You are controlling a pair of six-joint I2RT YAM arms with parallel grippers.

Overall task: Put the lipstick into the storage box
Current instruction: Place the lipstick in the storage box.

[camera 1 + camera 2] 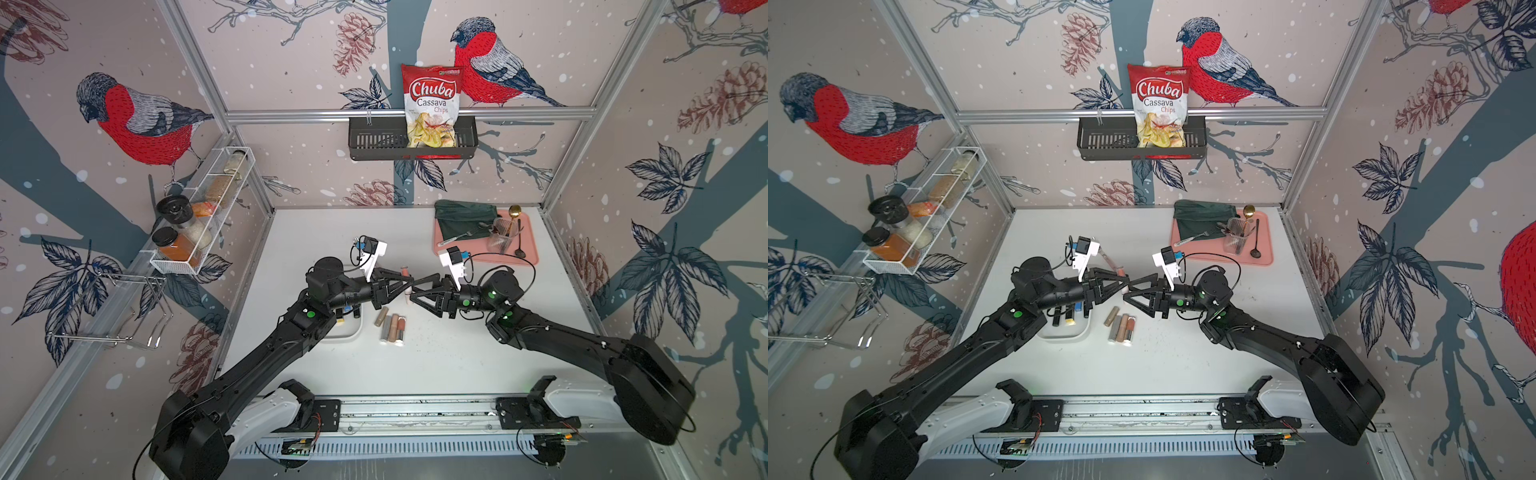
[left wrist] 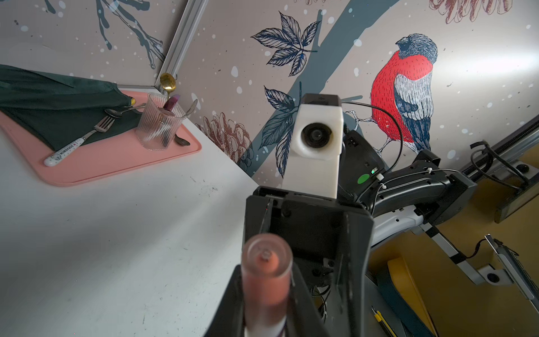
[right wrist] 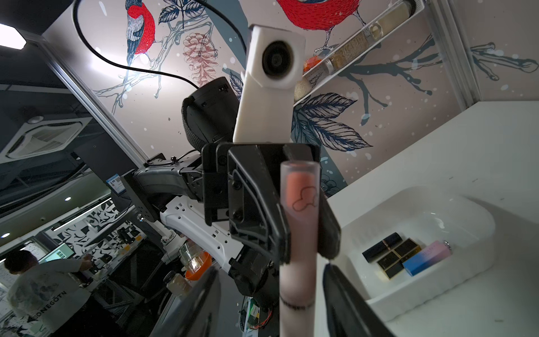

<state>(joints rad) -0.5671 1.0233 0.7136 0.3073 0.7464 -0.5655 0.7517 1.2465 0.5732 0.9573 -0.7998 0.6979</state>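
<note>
One lipstick (image 3: 298,227) pinched in left gripper (image 1: 409,286), seemingly loose inside right gripper (image 1: 417,289).

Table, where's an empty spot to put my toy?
Bare: the front strip between the loose lipsticks and the rail; also the back, left of the pink tray. Crowded: around the storage box mid-table.

Pink lipstick (image 3: 297,233) aloft — storage box (image 3: 431,291) nearby

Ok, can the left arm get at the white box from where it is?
Probably yes: the white box lies open just under the left arm, a few lipsticks inside, nothing but that arm above it.
</note>
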